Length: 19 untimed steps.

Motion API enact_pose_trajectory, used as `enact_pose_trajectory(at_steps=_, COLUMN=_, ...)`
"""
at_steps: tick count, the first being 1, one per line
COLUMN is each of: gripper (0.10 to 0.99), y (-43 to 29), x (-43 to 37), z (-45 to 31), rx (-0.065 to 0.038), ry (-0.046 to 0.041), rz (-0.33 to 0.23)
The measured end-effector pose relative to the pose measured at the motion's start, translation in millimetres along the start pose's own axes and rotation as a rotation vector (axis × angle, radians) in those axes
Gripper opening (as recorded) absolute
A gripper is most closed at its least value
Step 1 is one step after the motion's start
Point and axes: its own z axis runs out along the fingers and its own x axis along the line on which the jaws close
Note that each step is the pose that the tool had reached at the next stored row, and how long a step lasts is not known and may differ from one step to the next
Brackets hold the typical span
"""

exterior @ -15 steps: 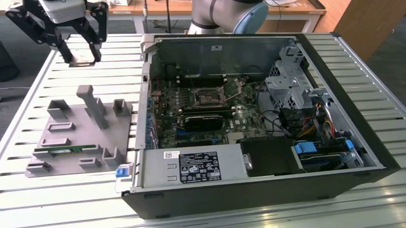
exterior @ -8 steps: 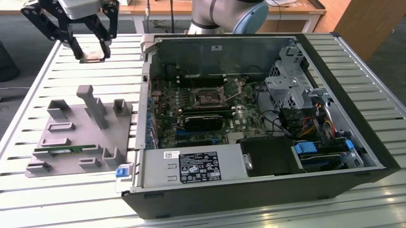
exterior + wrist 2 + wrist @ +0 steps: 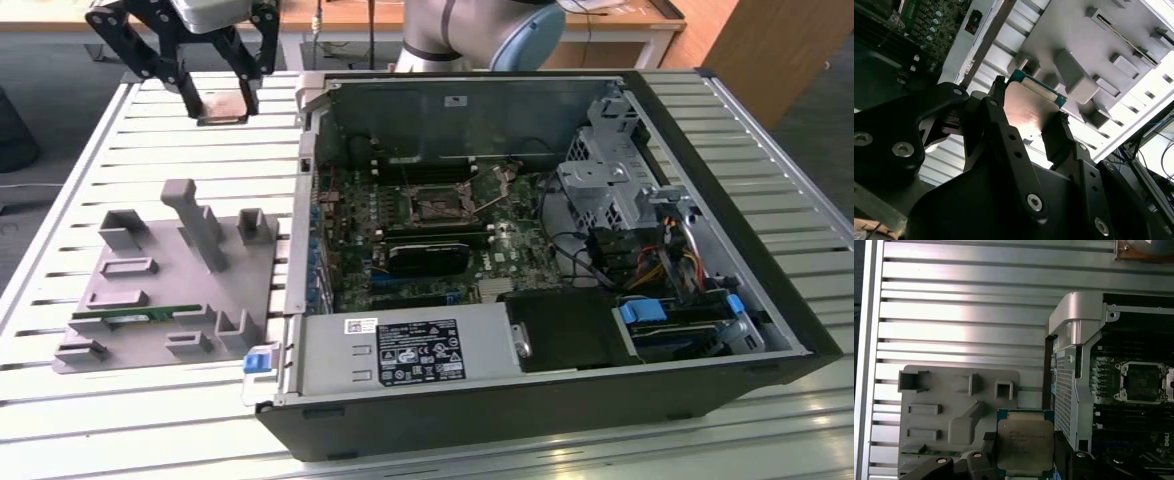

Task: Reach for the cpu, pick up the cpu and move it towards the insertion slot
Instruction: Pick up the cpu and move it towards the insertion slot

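Note:
My gripper [image 3: 222, 104] hangs above the slatted table at the far end of the exterior view's left, shut on the cpu [image 3: 224, 106], which it holds off the surface. In both wrist views the cpu [image 3: 1025, 442] [image 3: 1029, 106] sits flat between the black fingers [image 3: 1054, 135], silvery top showing with a thin greenish edge. The insertion slot [image 3: 438, 207] is a square dark socket with a metal frame on the motherboard inside the open computer case. It also appears in the first wrist view [image 3: 1143, 382], off to the side of the held cpu and apart from it.
A grey holder tray [image 3: 134, 300] with upright posts lies on the table at the exterior view's left, a green memory stick [image 3: 123, 314] in one of its grooves. The case wall [image 3: 310, 150] stands between the gripper and the motherboard. Cables and a drive cage [image 3: 607, 190] crowd the case's right side.

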Motion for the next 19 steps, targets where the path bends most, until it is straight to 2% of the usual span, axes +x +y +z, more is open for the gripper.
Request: enact_pose_trajectory(at_steps=19, gripper=0.545, y=19.4, x=-57.9, z=4.1, rx=0.000, ry=-0.0001, rz=0.000)
